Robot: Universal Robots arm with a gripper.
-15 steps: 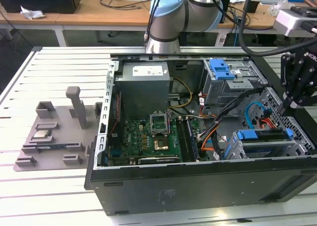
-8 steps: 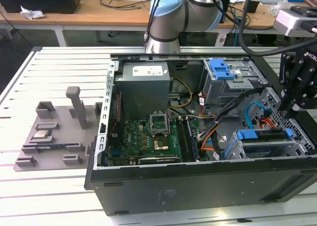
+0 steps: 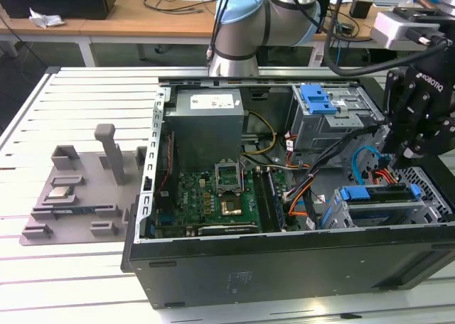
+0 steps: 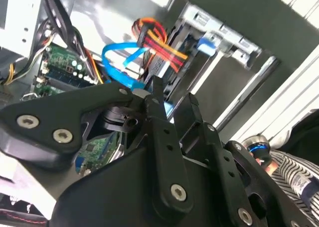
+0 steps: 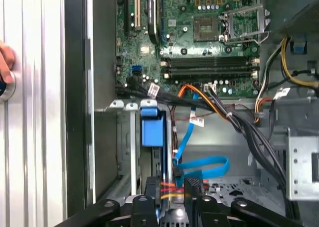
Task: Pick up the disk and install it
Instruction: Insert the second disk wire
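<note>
One slatted worktop (image 3: 71, 281) is carrying everything, listed here by size.

1. Computer case (image 3: 284, 274): lying on its side with the panel off, interior facing up.
2. Motherboard (image 3: 206, 196): sitting in the case floor toward the exterior view's left, well apart from my work.
3. Grey fixture tray (image 3: 71, 217): resting on the worktop beside the case, on the exterior view's left.
4. Disk (image 3: 377, 196): standing on edge in the drive cage at the case's corner nearest the exterior view's right. Its blue carrier tab (image 5: 152, 130) is showing at the bay mouth, so I am judging it seated or nearly so.
5. Hand (image 3: 411, 152): hanging just above that cage, narrowly parted and gripping nothing that I can see. Whether it is touching the disk's edge I cannot tell.
6. Blue data cable (image 5: 199, 165): looping just beside the bay.

Handling note: I am judging that the work wants a square line along the bay rails, even pressure on the carrier, and the cable loop kept out of the bay.
</note>
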